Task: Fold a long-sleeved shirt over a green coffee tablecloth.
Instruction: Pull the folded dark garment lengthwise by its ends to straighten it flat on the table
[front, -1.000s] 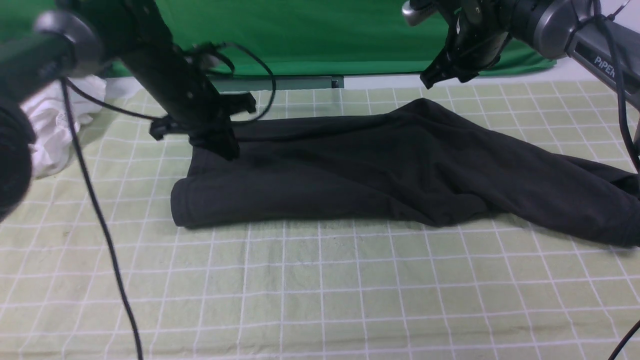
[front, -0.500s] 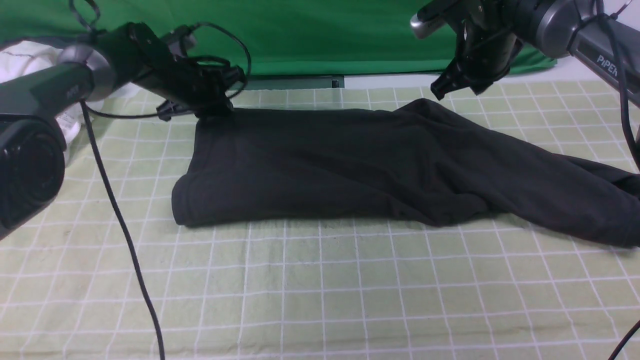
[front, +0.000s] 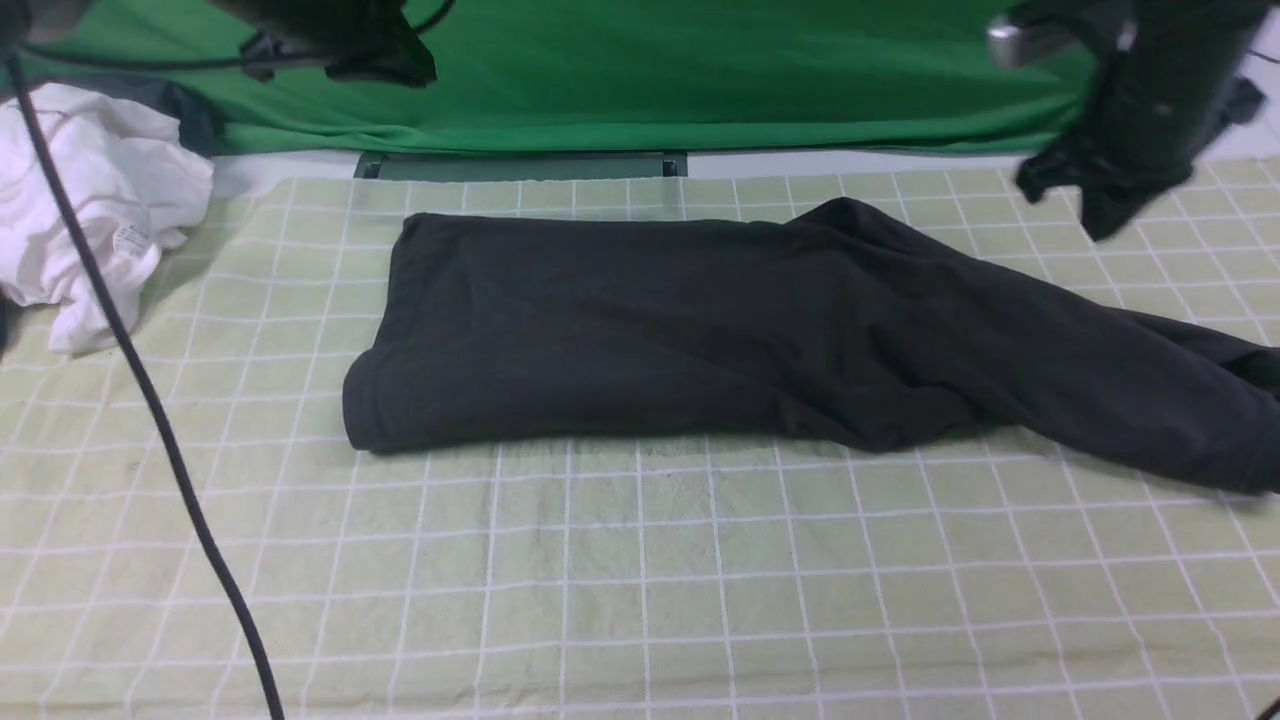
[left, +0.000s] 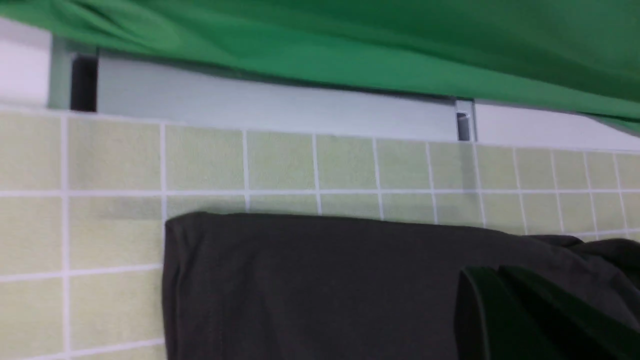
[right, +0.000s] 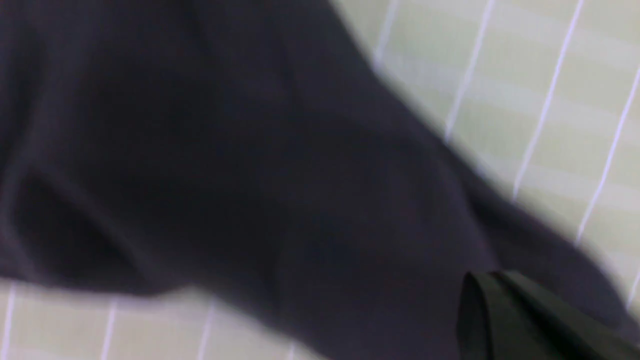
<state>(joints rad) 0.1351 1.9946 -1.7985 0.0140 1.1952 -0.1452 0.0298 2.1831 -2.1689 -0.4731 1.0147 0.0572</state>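
Currently left gripper (front: 405, 62) and right gripper (front: 1100, 212), both closed and empty, hang above the long-sleeved shirt's (front: 700, 330) far edge.

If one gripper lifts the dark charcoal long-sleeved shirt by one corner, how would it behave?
The dark charcoal long-sleeved shirt would probably droop and unfold, since it lies in soft rounded folds. Its trailing sleeve would likely drag across the pale green gridded tablecloth. Being thin fabric, it looks light.
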